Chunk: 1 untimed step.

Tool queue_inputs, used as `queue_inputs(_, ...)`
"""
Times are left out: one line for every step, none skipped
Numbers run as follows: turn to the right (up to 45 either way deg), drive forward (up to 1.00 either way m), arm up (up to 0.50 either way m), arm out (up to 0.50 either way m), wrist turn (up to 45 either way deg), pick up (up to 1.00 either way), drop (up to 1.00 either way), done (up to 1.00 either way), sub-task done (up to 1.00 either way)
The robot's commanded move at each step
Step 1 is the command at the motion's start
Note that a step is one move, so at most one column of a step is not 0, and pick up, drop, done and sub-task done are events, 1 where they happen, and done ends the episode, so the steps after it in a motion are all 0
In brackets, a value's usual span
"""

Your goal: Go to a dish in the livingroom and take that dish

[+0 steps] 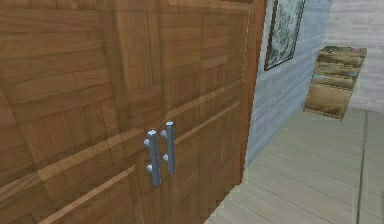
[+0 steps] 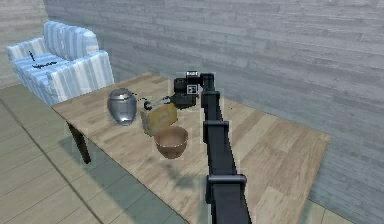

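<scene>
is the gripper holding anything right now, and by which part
Cannot be told: the gripper shows against a grey pot and a tan round thing on the table.

The forward view faces a wooden cabinet (image 1: 120, 100) from very near. The arm side view looks down across the surface (image 2: 280, 145).

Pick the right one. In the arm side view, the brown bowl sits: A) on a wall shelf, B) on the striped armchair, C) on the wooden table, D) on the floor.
C: the brown bowl rests on the wooden table, near its front edge, just left of the dark arm.
</scene>
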Motion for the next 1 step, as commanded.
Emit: queue_inputs(0.0, 0.0, -0.3, 0.0, 0.0, 0.0, 0.0, 0.0, 0.0)
